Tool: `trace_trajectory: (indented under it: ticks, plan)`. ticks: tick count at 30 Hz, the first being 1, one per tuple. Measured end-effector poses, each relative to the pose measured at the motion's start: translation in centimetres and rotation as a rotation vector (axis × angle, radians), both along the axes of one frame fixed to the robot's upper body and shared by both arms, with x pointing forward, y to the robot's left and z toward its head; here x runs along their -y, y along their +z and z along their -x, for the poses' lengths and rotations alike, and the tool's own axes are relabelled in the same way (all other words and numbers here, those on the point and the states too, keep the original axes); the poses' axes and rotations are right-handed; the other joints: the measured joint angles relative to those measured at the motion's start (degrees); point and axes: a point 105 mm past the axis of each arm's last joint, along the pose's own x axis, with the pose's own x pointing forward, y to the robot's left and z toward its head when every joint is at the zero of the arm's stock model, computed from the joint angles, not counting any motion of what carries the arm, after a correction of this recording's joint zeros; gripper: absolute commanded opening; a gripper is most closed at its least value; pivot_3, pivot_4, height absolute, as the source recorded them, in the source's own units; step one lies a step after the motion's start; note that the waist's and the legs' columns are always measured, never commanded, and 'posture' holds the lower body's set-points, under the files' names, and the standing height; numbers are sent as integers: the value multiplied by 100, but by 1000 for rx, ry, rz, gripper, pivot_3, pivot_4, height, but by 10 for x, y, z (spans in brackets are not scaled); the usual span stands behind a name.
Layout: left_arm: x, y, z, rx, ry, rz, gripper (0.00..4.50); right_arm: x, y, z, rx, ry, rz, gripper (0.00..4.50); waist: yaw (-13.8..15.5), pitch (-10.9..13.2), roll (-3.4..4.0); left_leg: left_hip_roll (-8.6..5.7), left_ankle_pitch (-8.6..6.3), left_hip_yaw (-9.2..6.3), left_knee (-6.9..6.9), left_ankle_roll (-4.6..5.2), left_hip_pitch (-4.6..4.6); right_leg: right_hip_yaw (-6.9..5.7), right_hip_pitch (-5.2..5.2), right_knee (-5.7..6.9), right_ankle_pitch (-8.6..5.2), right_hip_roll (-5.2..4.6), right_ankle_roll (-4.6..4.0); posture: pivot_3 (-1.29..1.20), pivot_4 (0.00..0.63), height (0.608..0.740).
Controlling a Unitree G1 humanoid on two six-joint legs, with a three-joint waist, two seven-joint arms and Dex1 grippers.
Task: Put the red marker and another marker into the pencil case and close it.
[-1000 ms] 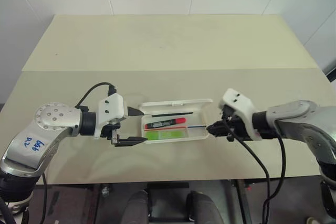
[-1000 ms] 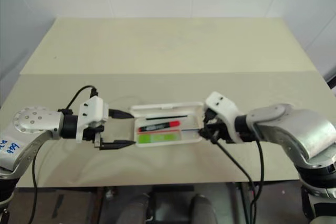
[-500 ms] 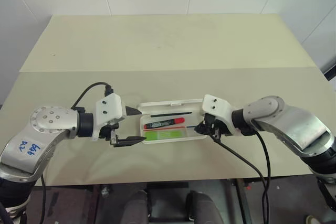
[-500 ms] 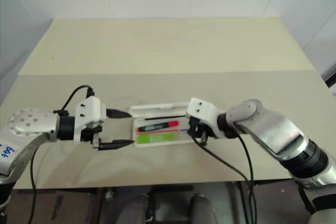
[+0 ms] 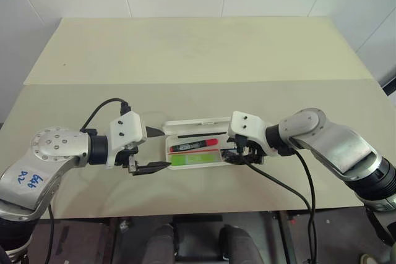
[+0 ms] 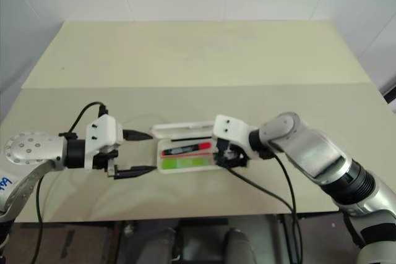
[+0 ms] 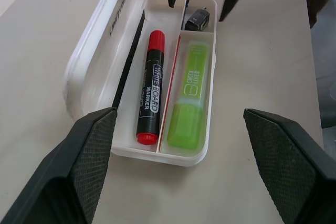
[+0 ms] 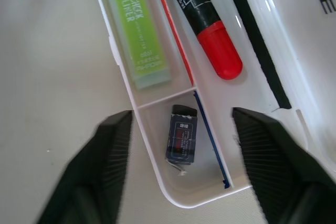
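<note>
While the box is open: both pens already lie inside the flat white plastic pencil case [image 7: 126, 45], so only the closing looks left to do.
Red marker: the slim black pen with a red cap, the red marker [image 7: 149, 87], lies in the case's long slot next to the lid.
Green marker: the short, thick, lime-green highlighter [image 7: 191, 95] lies in the slot on the other side of the red divider line, side by side with the red one.
Small thing: a little dark grey block [image 8: 181, 141] sits in the short end slot.
Lid: the lid stands up along the case's far long side, away from the robot.
Long way: the case runs from one gripper to the other.
Left gripper [image 5: 150, 149]: fingers wide apart, holding nothing, just off the case's left end.
Right gripper [image 8: 184, 129]: fingers apart, holding nothing, right over the case's right end.
Nearer hand: I think the right one is closer to the lid and could push it down toward the robot.
</note>
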Motion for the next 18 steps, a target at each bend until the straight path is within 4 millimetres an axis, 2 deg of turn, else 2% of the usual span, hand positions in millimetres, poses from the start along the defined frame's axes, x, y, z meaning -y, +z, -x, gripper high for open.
trace_trajectory:
  ticks: [1,5,7,9,11,14,16,18]
  plan:
    - [1,1,1,3,-5,1,4143,1,0,1,-5,2,2,4479,0,0,0,0,0,0,0,0,0,0,0,0,0,0,0,0,150,740]
    - [0,6,0,19,-3,15,4143,13,-3,5,-47,-36,-20,4479,21,0,-1,0,0,-1,-2,0,-2,-2,1,0,0,-1,0,0,150,740]
    - [-1,15,-3,54,2,27,4143,25,-1,14,-115,-81,-124,4479,69,-1,-4,-3,0,-7,-3,1,-6,-10,5,-2,0,-2,0,0,150,740]
    - [-9,27,-10,97,37,58,4143,41,1,32,-184,-97,-269,4479,141,-1,-4,-2,-2,-6,-2,3,-5,-14,10,-5,0,0,0,0,150,740]
    - [-13,37,-16,130,60,84,4143,51,7,42,-175,-83,-351,4479,154,-1,-4,-3,-2,-5,8,4,-3,-12,10,-11,1,-1,1,0,150,740]
    - [-16,57,-35,218,103,151,4143,78,17,49,-116,-79,-431,4479,170,-9,-17,-3,-3,-11,19,5,7,-18,24,-12,1,2,0,0,150,740]
    - [-17,70,-59,262,156,206,4143,94,37,42,-53,-114,-517,4479,163,-9,-16,-5,-3,-12,34,6,10,-16,30,-3,6,1,1,0,150,740]
    - [-14,72,-76,260,179,227,4143,99,61,40,26,-98,-576,4479,145,-11,-18,-2,-3,-12,38,6,10,-14,29,-1,6,2,1,0,150,740]
